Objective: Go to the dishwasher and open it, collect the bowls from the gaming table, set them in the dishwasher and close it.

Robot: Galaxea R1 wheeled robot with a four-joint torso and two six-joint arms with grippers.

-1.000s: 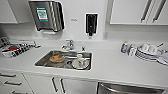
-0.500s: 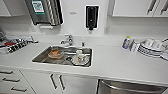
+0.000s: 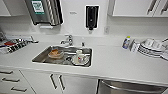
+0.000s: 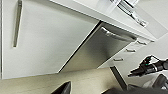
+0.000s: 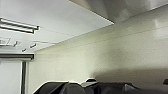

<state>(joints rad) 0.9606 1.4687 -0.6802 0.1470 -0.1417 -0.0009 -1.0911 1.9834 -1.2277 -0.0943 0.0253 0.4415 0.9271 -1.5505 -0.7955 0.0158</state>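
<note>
Left wrist view puts the dishwasher (image 4: 100,47) ahead of my left claw, door shut, its bar handle (image 4: 117,35) running level under the surface (image 4: 82,5). My right arm seems nearer. I cannot tell either claw's opening.

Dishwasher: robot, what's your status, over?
Dishwasher shut, under the counter right of the sink. Gripper fingers unreadable. Nothing seen blocking its door.
</note>
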